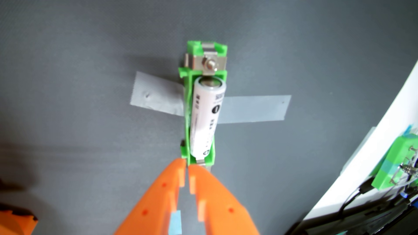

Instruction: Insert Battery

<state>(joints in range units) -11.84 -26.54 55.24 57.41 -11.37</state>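
In the wrist view a white cylindrical battery (207, 117) lies lengthwise in a green battery holder (187, 113) with metal contacts and a bolt (209, 64) at its far end. The holder is fixed to the grey mat by grey tape (253, 108). The battery's far end looks slightly raised, near the metal contact. My orange gripper (186, 172) enters from the bottom; its two fingertips are together with only a thin slit between them, holding nothing, right at the holder's near end.
A white board edge (366, 144) runs along the right, with another green printed part (398, 167), wires and black cables beside it. An orange part (15, 219) sits at the bottom left. A blue tape piece (175, 222) lies on the mat between the fingers.
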